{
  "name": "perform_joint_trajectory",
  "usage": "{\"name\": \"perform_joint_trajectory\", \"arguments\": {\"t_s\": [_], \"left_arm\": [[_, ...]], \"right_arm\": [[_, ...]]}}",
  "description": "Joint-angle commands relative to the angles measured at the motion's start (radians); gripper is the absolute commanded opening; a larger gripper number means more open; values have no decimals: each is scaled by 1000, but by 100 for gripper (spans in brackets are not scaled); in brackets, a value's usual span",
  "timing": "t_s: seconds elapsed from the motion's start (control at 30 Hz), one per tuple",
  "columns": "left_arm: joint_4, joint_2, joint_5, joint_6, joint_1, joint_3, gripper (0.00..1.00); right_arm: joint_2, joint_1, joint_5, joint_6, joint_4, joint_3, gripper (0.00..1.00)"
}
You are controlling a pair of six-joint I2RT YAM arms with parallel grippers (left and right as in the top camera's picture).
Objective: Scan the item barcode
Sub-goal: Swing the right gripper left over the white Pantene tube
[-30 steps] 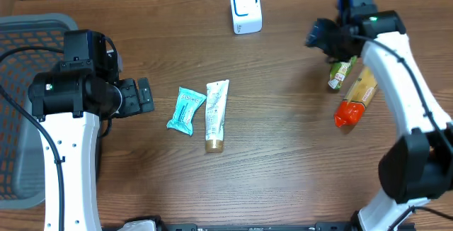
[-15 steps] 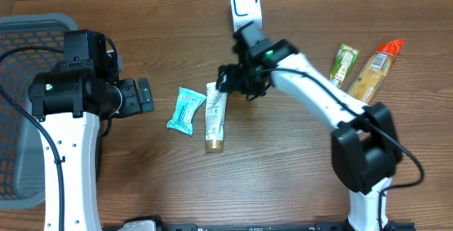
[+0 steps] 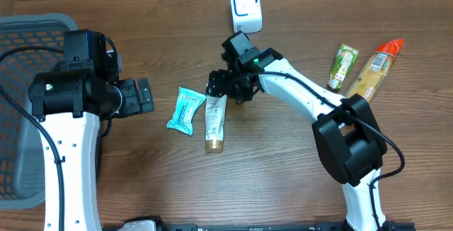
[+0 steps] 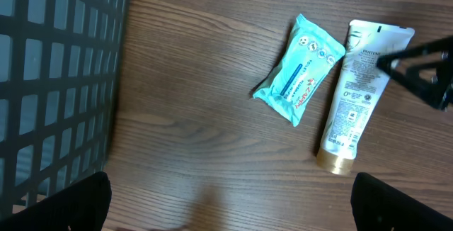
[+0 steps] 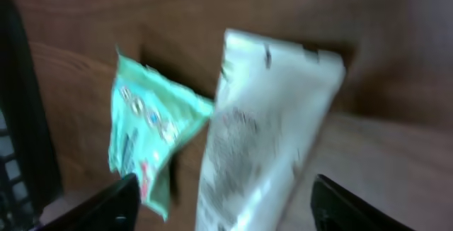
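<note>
One empty, wide-open right gripper (image 3: 225,89) hovered over the Pantene tube's (image 3: 215,121) upper end, the tube lying lengthwise down-frame.

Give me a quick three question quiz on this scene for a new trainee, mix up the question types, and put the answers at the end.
1. True or false: the right gripper is clamped shut on the white tube.
2. What lies right beside the tube, on the side facing the left arm? A: teal packet. B: green sachet. C: orange-capped bottle.
3. Fill in: the tube's gold cap points ___ the white scanner (toward / away from).

Key: 1 false, its jaws stand open over the tube's flat end. 2 A. 3 away from.
</note>
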Motion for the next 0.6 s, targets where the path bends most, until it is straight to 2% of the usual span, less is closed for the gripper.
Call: {"name": "perform_joint_trajectory", "arguments": {"t_s": [0.0, 0.23, 0.4, 0.57], "left_arm": [[-2, 2, -6, 22, 5, 13, 100], [-2, 2, -6, 22, 5, 13, 100], [-2, 2, -6, 22, 5, 13, 100], [-2, 2, -6, 22, 5, 13, 100]], "right_arm": [[6, 5, 74, -5, 61, -7, 70], [10, 5, 264, -28, 115, -8, 73], [43, 5, 256, 64, 105, -11, 69], [81, 5, 110, 113, 100, -11, 68]]}}
